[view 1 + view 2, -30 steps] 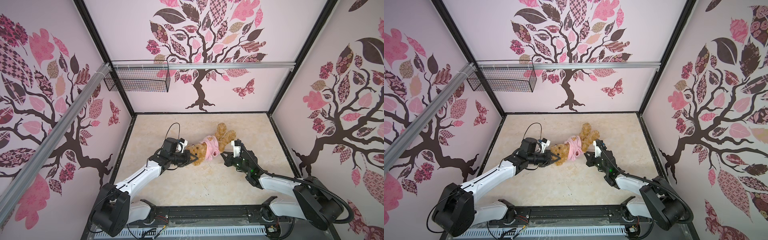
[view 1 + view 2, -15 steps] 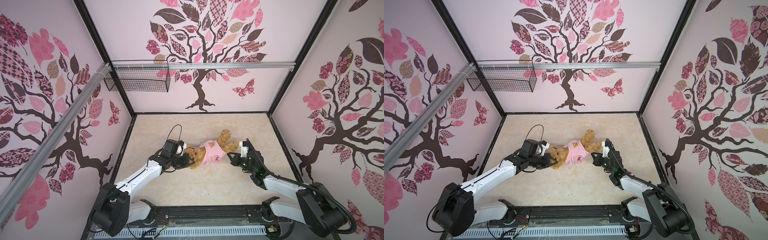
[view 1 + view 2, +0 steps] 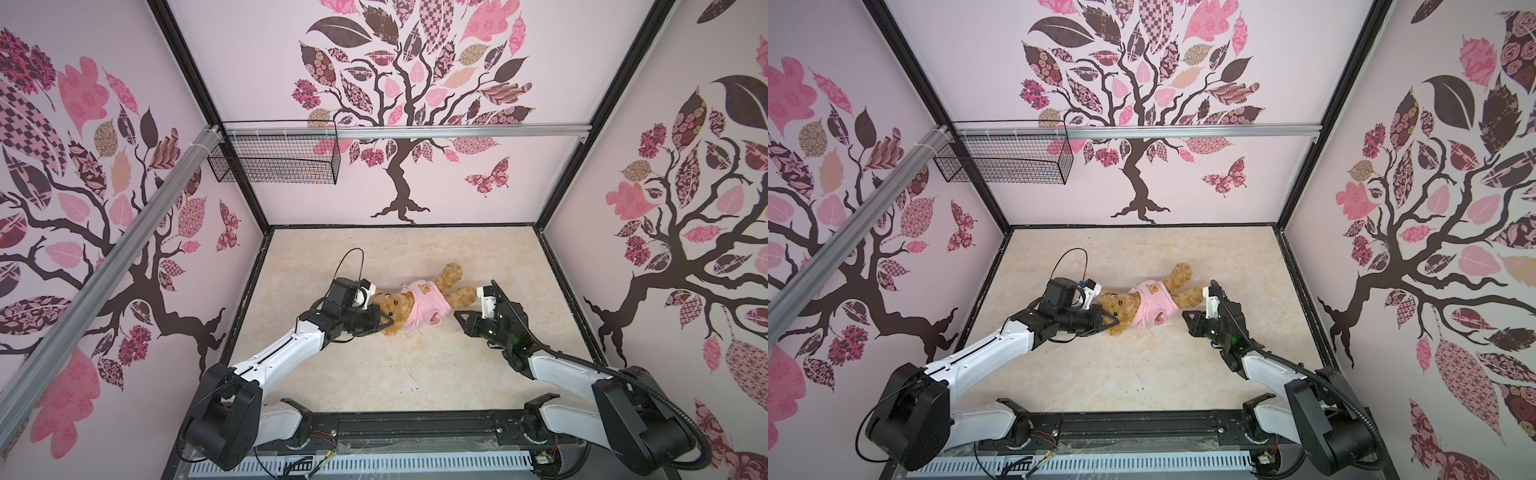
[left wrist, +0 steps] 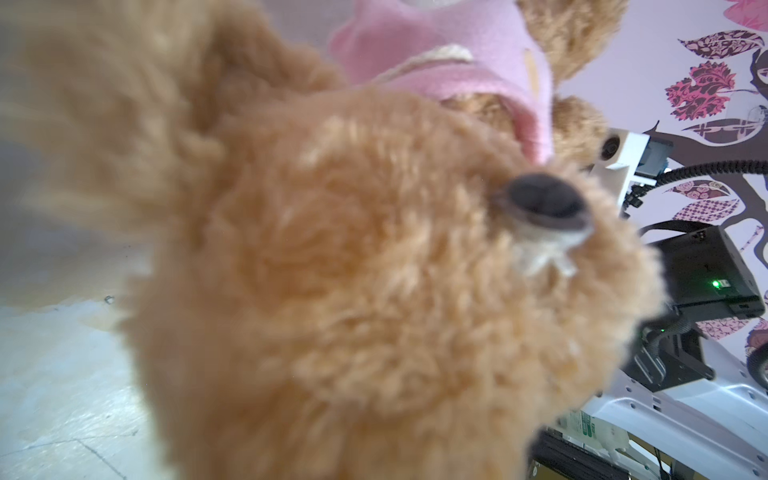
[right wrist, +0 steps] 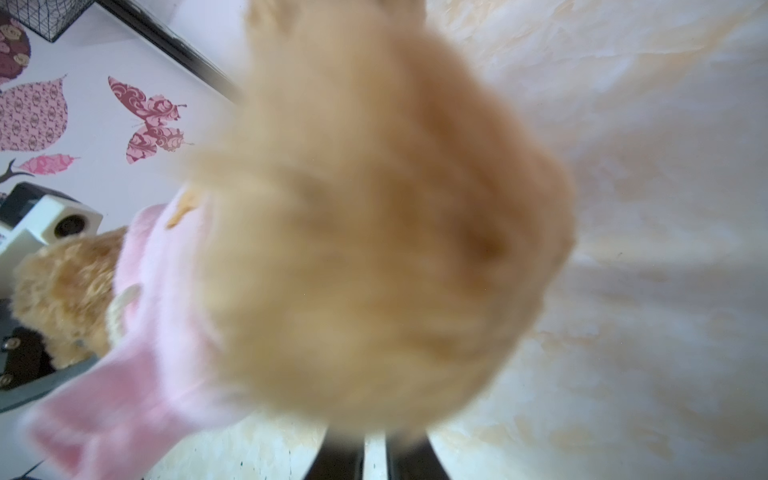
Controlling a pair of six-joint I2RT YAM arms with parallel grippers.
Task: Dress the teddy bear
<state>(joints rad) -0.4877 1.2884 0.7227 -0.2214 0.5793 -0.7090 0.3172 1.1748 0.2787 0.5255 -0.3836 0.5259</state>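
The teddy bear (image 3: 397,309), in a pink shirt (image 3: 426,303), lies on the table (image 3: 374,374). The closed left gripper (image 3: 384,322) pinches its head. The right gripper (image 3: 460,319) sits beside its leg, and its jaws stand slightly open. A wire basket (image 3: 274,166) hangs behind.

Light: we see both top views bright and even, with soft shadows.
Edges: we see the wall posts (image 3: 195,83) running straight.
Focus: we find the teddy bear (image 5: 374,232) blurred right before the right gripper (image 5: 370,457).
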